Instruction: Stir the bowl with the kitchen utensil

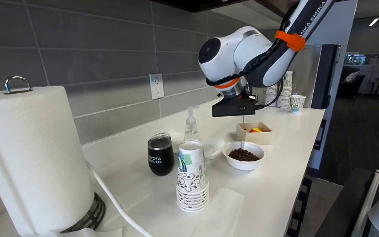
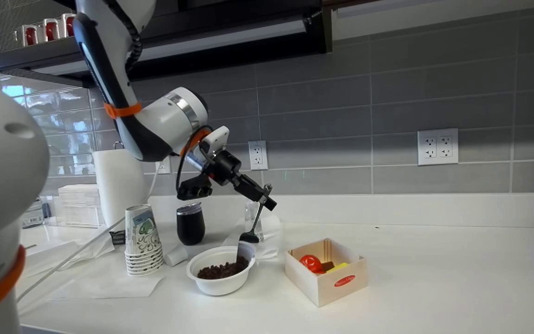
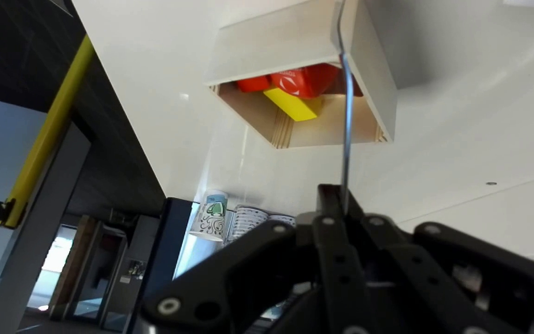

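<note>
In an exterior view, I have the black two-fingered gripper [image 2: 264, 198] pinched tight on the handle of a slender metal utensil [image 2: 249, 237], which leans, its broad end down at the dark brown pellets [image 2: 219, 272] inside the small round white bowl [image 2: 219, 286]. An open pale wooden box [image 2: 301, 278] sits near the bowl.

Black mug [image 1: 161, 164], stacked paper cups [image 1: 192, 174], paper towel roll [image 1: 35, 158], pump bottle [image 1: 191, 128], open wooden box [image 2: 332, 287]
</note>
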Robot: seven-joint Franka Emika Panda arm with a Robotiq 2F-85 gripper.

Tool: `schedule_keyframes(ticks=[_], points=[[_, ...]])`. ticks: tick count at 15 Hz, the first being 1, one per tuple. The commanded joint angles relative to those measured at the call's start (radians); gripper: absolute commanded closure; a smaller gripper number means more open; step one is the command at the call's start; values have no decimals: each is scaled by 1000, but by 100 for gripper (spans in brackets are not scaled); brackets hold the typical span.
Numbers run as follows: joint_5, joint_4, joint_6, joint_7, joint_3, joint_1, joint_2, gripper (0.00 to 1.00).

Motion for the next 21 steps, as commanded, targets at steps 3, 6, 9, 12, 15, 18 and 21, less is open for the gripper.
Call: schedule_keyframes(ticks=[3, 6, 9, 12, 15, 18, 21], points=[[-18, -20, 68, 55, 0, 5, -20, 99], [-10, -23, 115, 46, -6, 0, -28, 99], [24, -24, 151, 13, -13, -5, -31, 99], [113, -26, 174, -81, -22, -11, -26, 99], [210, -24, 141, -174, -28, -12, -17, 99], [273, -18, 105, -226, -34, -16, -14, 99], [298, -15, 122, -244, -51, -33, -12, 99]])
